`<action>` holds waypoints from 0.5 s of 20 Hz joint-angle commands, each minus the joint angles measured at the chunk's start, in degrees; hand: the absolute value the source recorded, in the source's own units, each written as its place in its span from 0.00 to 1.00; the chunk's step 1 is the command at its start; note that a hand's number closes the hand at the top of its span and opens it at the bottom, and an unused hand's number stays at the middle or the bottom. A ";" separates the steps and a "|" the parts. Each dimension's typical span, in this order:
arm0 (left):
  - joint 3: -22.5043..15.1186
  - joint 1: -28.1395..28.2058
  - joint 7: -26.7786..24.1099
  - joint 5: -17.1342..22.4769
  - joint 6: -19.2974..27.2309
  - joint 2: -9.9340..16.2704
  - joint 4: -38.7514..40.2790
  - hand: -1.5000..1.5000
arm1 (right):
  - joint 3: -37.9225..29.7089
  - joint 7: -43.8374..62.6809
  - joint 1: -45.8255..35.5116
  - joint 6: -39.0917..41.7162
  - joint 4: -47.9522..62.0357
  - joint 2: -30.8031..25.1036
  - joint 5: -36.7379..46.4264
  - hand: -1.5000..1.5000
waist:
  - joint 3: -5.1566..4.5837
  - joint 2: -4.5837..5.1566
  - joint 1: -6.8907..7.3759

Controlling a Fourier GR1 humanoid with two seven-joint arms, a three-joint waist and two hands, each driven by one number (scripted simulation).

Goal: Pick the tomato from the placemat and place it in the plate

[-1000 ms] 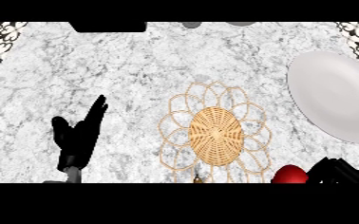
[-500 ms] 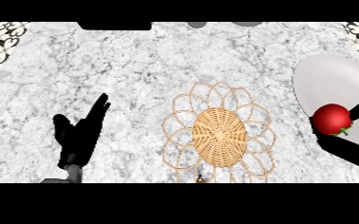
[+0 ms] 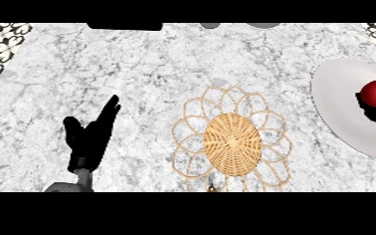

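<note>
The counter (image 3: 147,69) looks like polished white-grey marble; the placemat (image 3: 233,138) is woven wicker; the plate (image 3: 337,104) is smooth matt white; the tomato (image 3: 369,93) is glossy red.

The plate (image 3: 337,104) runs off the right edge, so its far side can't be seen. Only a sliver of the tomato (image 3: 369,92) shows there, with something dark just beneath it, too little to tell what. Dark shapes (image 3: 125,26) along the table's (image 3: 147,69) far edge are cut off as well.
</note>
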 commanded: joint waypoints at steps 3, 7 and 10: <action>-1.35 0.21 0.49 0.65 -1.88 -0.80 1.77 0.50 | 4.69 -1.11 -4.95 11.02 20.37 -4.25 4.45 0.00 | -0.46 1.19 2.61; -1.07 -1.27 2.21 0.74 -1.55 -0.98 1.69 0.50 | 5.39 -7.74 -11.84 18.75 31.63 -1.00 3.88 0.00 | -0.28 1.00 2.62; -0.65 -1.12 0.14 -0.06 -1.06 -1.26 2.67 0.50 | 3.25 -15.22 -16.30 23.28 38.38 2.27 1.79 0.00 | -0.32 0.62 1.31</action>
